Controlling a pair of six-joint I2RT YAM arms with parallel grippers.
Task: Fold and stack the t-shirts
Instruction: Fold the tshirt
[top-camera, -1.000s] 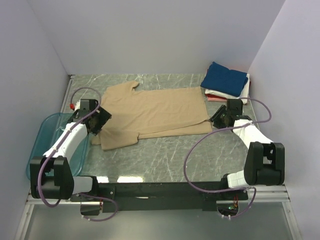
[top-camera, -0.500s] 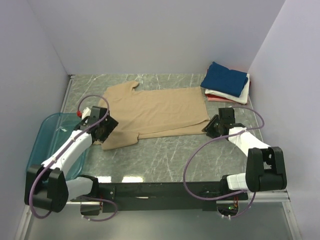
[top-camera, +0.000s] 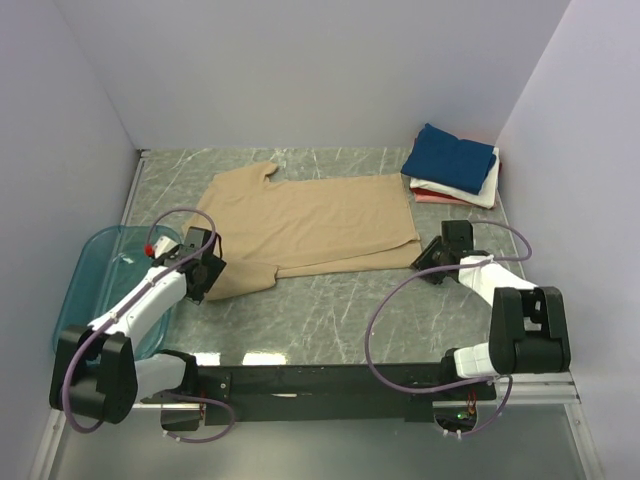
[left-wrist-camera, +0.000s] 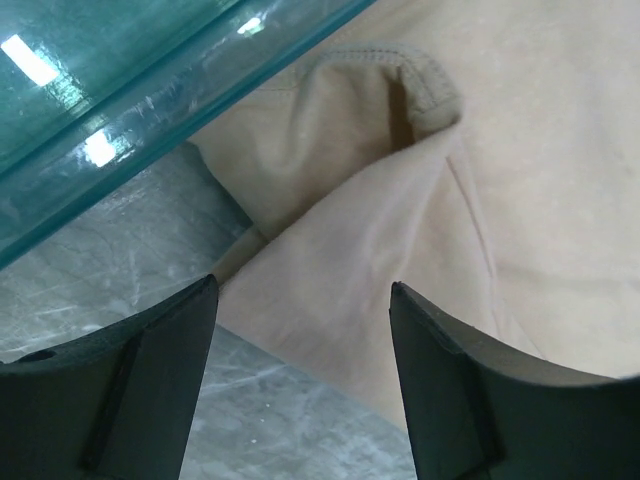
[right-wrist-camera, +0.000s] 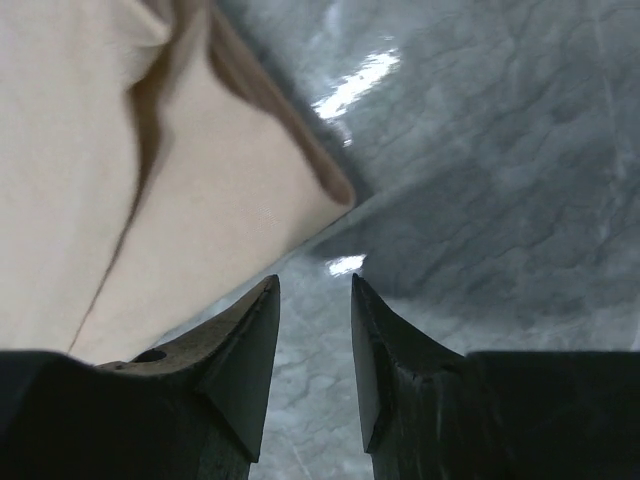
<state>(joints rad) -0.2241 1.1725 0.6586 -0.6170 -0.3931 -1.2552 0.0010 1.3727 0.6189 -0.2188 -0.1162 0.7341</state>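
Top view: a tan t-shirt (top-camera: 310, 225) lies spread flat across the centre of the grey marbled table (top-camera: 330, 310), collar towards the left of the frame and hem towards the right. One sleeve points to the upper left; the other lies at the lower left.

In the upper right corner stands a pile of folded shirts: a navy blue shirt (top-camera: 450, 157) on top, a white shirt (top-camera: 480, 190) beneath it, and a pinkish red shirt (top-camera: 430, 197) showing at the bottom edge. A translucent teal tub (top-camera: 95, 275) sits at the left edge of the table.

The left gripper (top-camera: 205, 270) hangs at the lower-left sleeve, beside the tub. Left wrist view: the left gripper (left-wrist-camera: 300, 300) has its jaws spread wide with nothing between them. The folded sleeve of the tan shirt (left-wrist-camera: 520, 200) lies below the gap, and the tub wall (left-wrist-camera: 150, 80) crosses the upper left.

The right gripper (top-camera: 430, 258) sits low at the lower-right hem corner. Right wrist view: the right gripper (right-wrist-camera: 313, 290) has only a narrow gap between its jaws, and bare table shows through that gap. It grips nothing. The hem corner of the tan shirt (right-wrist-camera: 150, 230) lies just to the upper left of the fingertips.
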